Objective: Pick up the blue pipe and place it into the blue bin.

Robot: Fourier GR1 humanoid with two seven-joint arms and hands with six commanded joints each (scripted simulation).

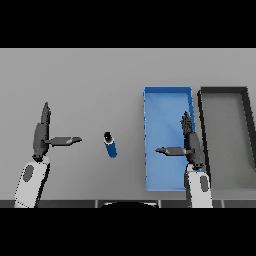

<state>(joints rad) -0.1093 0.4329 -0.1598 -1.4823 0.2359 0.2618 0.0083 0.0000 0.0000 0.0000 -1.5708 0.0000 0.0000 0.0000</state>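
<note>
A short blue pipe (110, 145) with a dark open end lies on the grey table, between my two hands. To its right stands the blue bin (152, 105), long and rectangular, with nothing inside. My right hand (191, 144) hovers over the bin's right side, fingers straight and thumb stretched left, holding nothing. My left hand (41, 134) is at the left of the table, fingers straight up and thumb pointing right toward the pipe, a short gap away from it.
A dark grey bin (202, 107) sits right beside the blue bin, on its right, reaching the table's right edge.
</note>
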